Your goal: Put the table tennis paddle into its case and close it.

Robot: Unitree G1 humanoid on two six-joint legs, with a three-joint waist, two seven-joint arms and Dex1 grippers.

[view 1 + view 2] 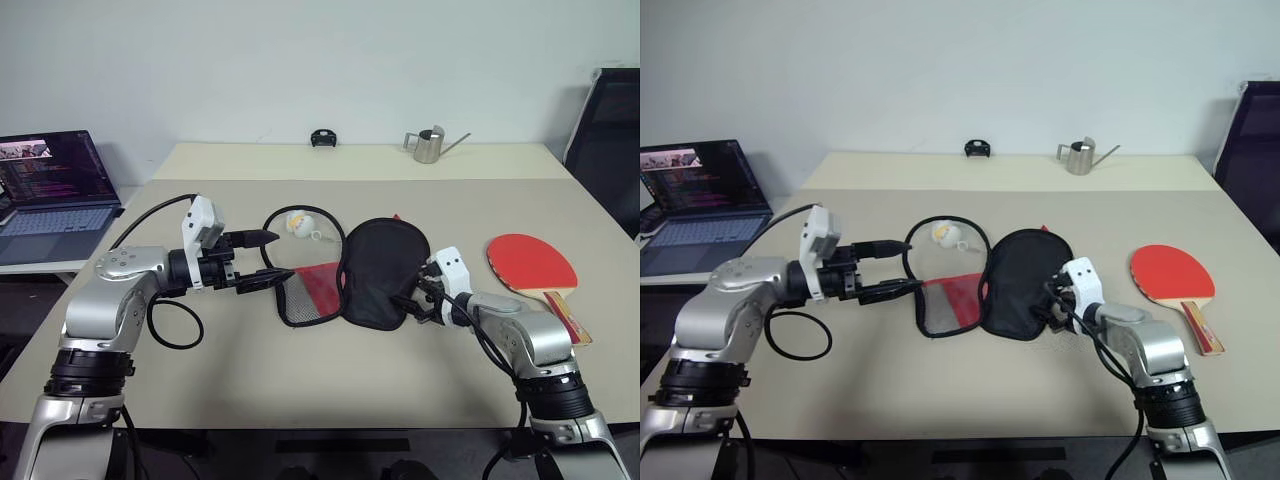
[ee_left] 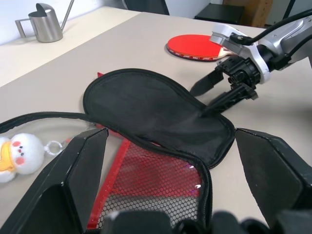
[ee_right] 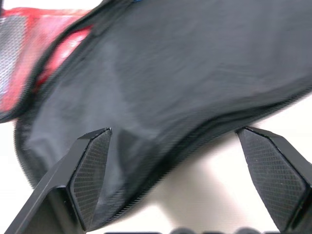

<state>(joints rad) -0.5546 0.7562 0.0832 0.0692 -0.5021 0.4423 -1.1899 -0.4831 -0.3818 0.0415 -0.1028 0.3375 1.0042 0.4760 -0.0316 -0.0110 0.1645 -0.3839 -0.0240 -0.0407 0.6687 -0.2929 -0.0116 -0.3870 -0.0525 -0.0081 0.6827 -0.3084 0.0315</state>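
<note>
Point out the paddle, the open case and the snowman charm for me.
table tennis paddle [image 1: 530,262]: left eye view, red face.
case [image 1: 383,265]: left eye view, black lining of the opened flap.
charm [image 2: 17,152]: left wrist view, white body.

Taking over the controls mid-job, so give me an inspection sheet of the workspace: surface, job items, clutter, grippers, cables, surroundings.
Surface: beige table, second table butted behind.
Job's things: case unzipped, lying open, black lining up, snowman charm attached; table tennis paddle lies apart, on the robot's right, red face up.
Clutter: metal watering can and small black object on the far table.
Grippers: left gripper open, by the case's mesh half; right gripper open, fingertips at the black flap.
Cables: black cable looping off the left arm.
Surroundings: laptop, dark chair.
</note>
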